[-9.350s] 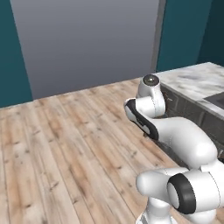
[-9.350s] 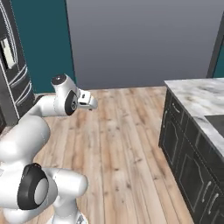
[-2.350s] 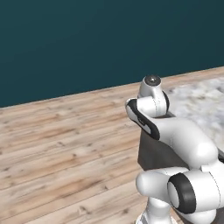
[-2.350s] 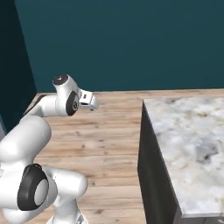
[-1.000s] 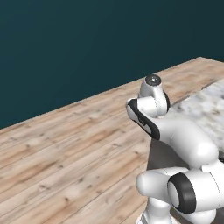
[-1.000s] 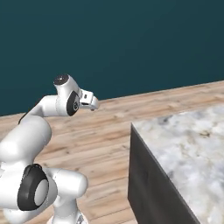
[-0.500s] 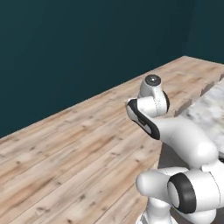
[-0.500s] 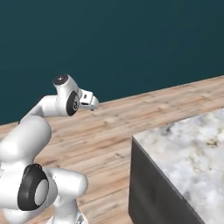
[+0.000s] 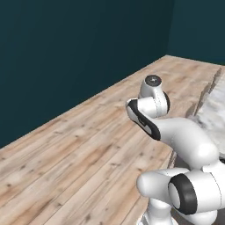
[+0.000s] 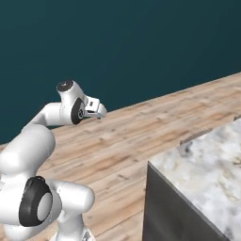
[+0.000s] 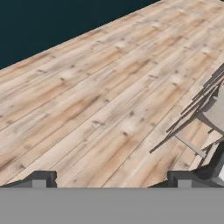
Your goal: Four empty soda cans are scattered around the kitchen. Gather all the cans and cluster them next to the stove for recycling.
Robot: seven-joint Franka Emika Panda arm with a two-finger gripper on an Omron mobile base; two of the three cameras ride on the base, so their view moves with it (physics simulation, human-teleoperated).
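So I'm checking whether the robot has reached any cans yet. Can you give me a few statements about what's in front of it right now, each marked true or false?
1. The tool is open with nothing between its fingers. True.
2. A red can stands on the marble counter. False: the part of the counter that shows is bare.
3. The floor is light wooden planks. True.
4. The wall ahead is white tile. False: it is plain dark teal.
5. The tool hangs directly above the counter. False: in the hand view it looks down on wooden floor.
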